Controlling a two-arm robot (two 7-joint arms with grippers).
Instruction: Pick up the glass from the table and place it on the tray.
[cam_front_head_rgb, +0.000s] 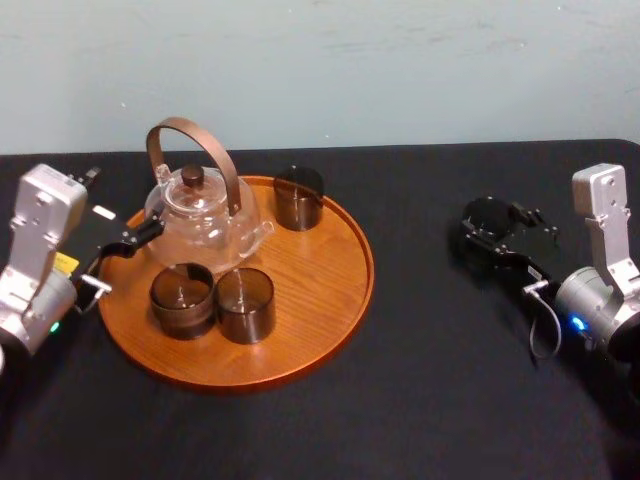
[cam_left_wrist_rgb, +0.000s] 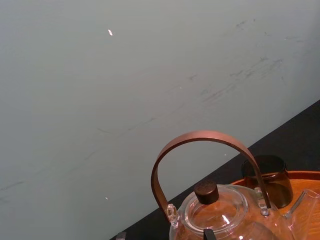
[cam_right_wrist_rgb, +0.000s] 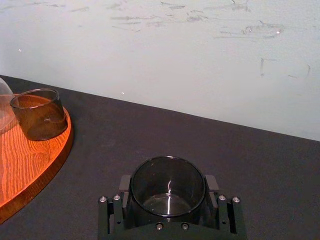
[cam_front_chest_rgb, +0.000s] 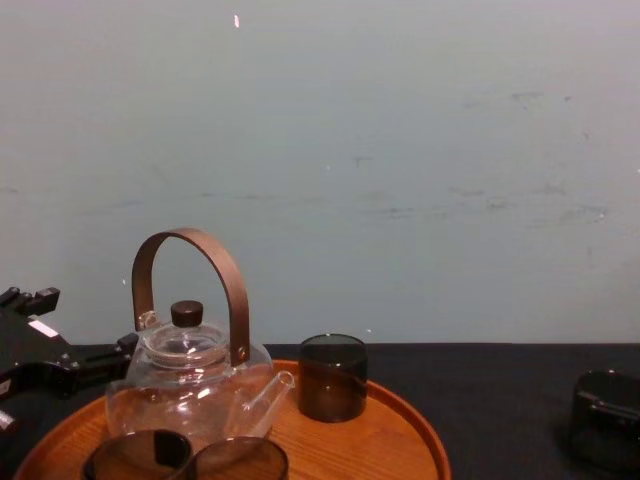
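Observation:
A dark smoky glass (cam_right_wrist_rgb: 167, 186) stands on the black table (cam_right_wrist_rgb: 150, 135), well to the right of the tray. My right gripper (cam_right_wrist_rgb: 168, 184) is around it, and both fingers (cam_right_wrist_rgb: 125, 183) press against its sides; in the head view the same gripper (cam_front_head_rgb: 497, 232) holds that glass (cam_front_head_rgb: 486, 214) low over the table. The round wooden tray (cam_front_head_rgb: 320, 300) lies at centre left and carries a glass teapot (cam_front_head_rgb: 200, 215) and three more dark glasses (cam_front_head_rgb: 246, 304). My left gripper (cam_front_head_rgb: 125, 250) is parked open at the tray's left rim, beside the teapot.
The teapot's tall brown handle (cam_front_chest_rgb: 205, 260) rises over the back left of the tray. One glass (cam_front_chest_rgb: 332, 376) stands at the tray's far side and two at its front left. Bare wood (cam_front_head_rgb: 310, 260) lies on the tray's right half. A pale wall closes off the back.

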